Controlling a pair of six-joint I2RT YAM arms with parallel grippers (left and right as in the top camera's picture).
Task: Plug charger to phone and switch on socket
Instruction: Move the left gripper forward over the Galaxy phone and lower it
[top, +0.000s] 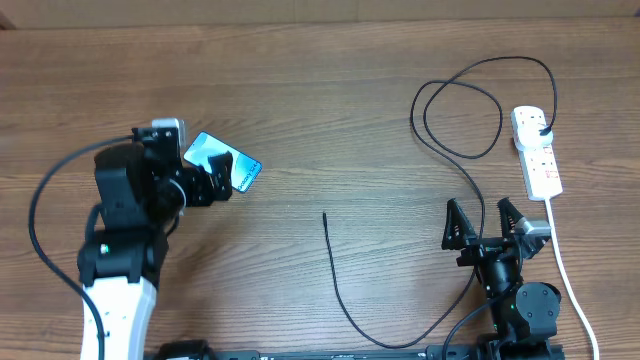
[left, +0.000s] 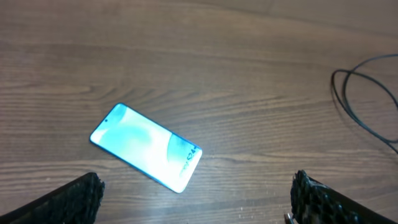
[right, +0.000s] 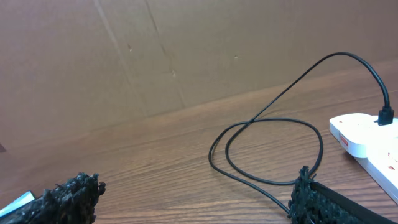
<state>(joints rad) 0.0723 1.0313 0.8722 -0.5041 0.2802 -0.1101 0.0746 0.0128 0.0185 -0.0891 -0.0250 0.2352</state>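
Note:
The phone (top: 224, 162) lies flat on the wooden table at the left, its blue-teal screen lit; it also shows in the left wrist view (left: 146, 147). My left gripper (top: 218, 180) is open and empty, high above the table near the phone; in its own view the jaws (left: 196, 198) are spread wide. The charger cable (top: 470, 155) loops from its black plug in the socket (top: 536, 150) down to a free connector tip (top: 325, 215) at mid-table. My right gripper (top: 484, 222) is open and empty near the front right, with the cable (right: 273, 149) and the socket (right: 367, 140) ahead of it.
The socket's white cord (top: 570, 285) runs down the right side towards the front edge. The charger cable sweeps along the front of the table (top: 380, 335). The left arm's black cable (top: 40, 235) curves at the far left.

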